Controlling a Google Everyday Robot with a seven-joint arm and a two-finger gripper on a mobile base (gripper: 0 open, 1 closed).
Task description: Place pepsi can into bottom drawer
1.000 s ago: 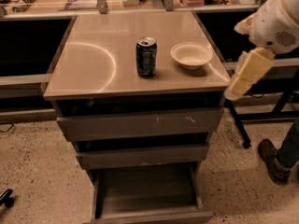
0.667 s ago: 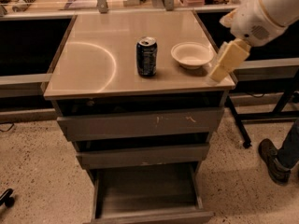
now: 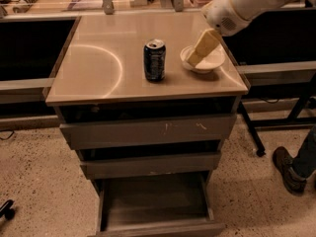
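Progress is slight: the pepsi can [image 3: 154, 59] stands untouched on the tabletop [image 3: 98, 68] just beside the gripper [image 3: 190, 61], whose fingers [image 3: 201, 47] are wide open above the bowl [image 3: 213, 62], and the bottom drawer [image 3: 155, 204] below them already lies open.

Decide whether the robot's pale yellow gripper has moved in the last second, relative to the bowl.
Yes. The pale yellow gripper swung left from right of the grey-brown cabinet and now hangs over the cream-white round bowl.

Dark-blue pepsi can [image 3: 154, 59] upright on cabinet top [image 3: 98, 70]; bottom drawer [image 3: 155, 201] pulled open; claw [image 3: 193, 59] near can.
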